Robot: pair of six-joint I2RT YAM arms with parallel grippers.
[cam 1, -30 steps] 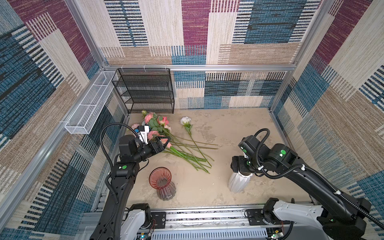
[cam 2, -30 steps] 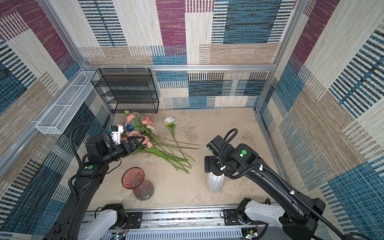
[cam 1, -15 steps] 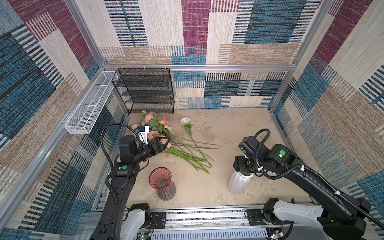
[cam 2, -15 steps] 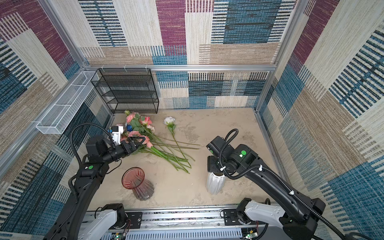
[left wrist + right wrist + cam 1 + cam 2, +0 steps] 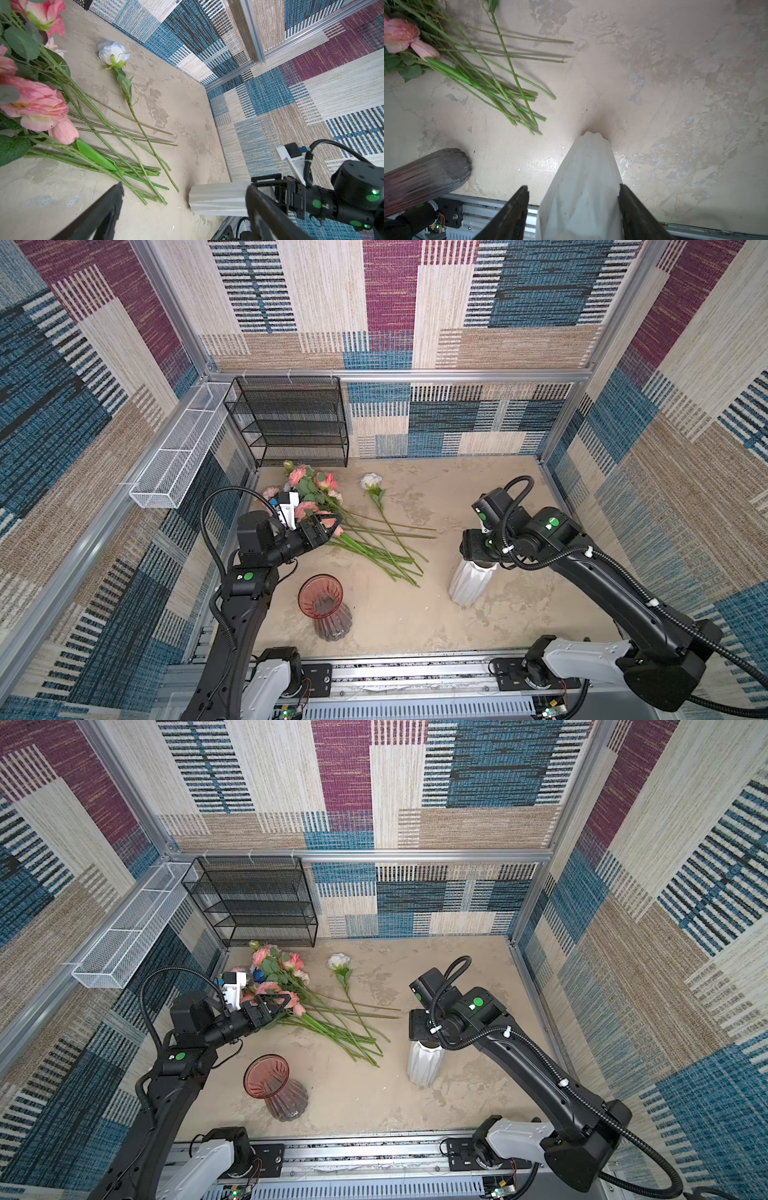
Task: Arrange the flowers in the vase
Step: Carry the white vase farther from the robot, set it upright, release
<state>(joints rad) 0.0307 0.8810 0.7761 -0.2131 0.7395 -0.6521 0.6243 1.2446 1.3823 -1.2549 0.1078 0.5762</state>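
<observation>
"Two vases are standing on the worktop; which is being readied?"

"The white vase, by the look of it. Its neck is being straddled by the right hand, with one finger lying against the ribbing. Whether a firm hold is being had cannot be told. The red glass vase is standing free, nearer the left arm."

"And the flowers?"

"All are lying on the worktop in a fanned pile, heads toward the black wire rack, stem ends pointing toward the white vase and stopping short of it. None is being carried. The left hand is hovering by the pink heads, jaws spread wide and empty."

"How is the pick best being made?"

"A stem should be taken, not a bloom, and well below the leaves, where the stems are fanning apart. The pale rose, lying by itself, is being judged the easiest single pick. The white vase should be steadied squarely at the neck, since so tall and narrow a thing is likely being tipped by a one-sided touch"
</observation>
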